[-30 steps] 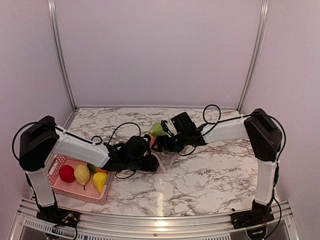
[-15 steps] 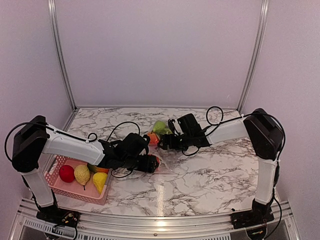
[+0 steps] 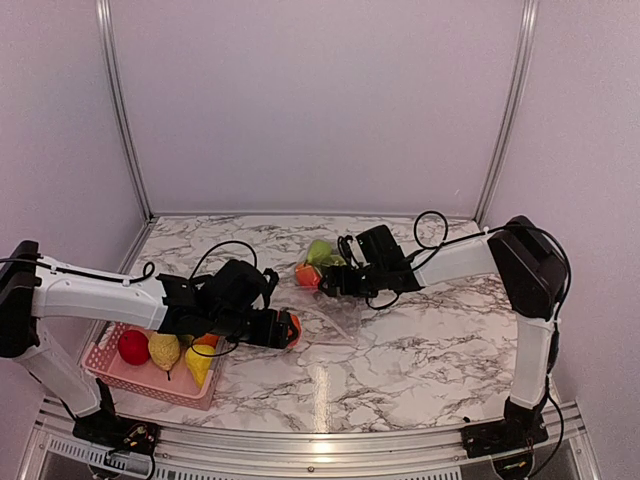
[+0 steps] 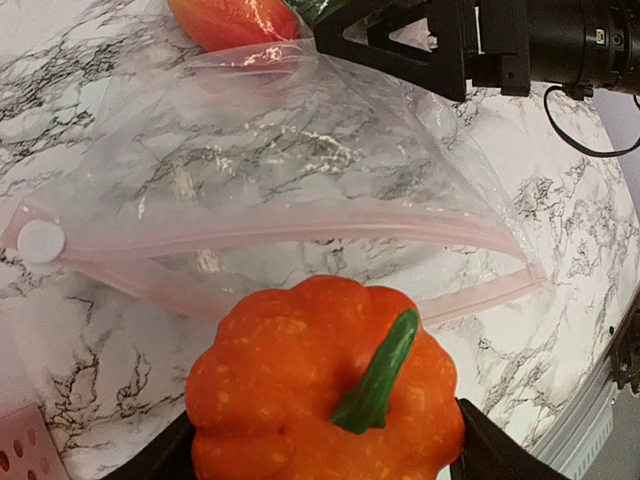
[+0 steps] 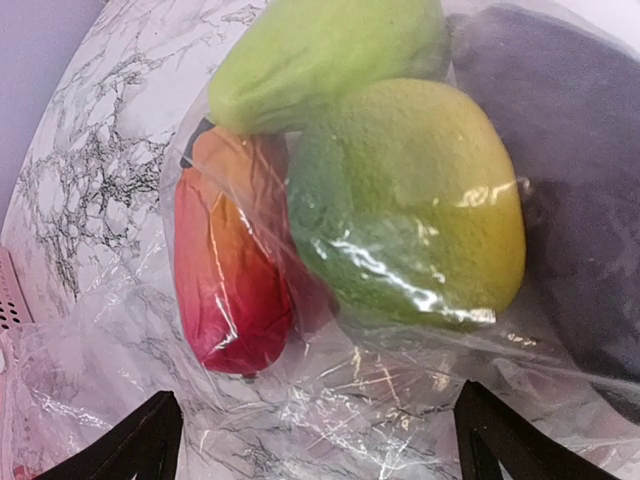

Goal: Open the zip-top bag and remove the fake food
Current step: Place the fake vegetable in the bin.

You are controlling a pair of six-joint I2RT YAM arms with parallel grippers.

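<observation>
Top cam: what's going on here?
The left gripper holds the orange pumpkin just outside the open mouth of the zip-top bag, near the pink basket, which holds an apple, lemon and pear. The right gripper sits at the bag's far end, jaws spread. Green pieces and a red piece are inside.

Has pulled the orange pumpkin out of the zip-top bag, clamped in the left end effector, and carried it leftward toward the pink basket, elbow swung outward.
</observation>
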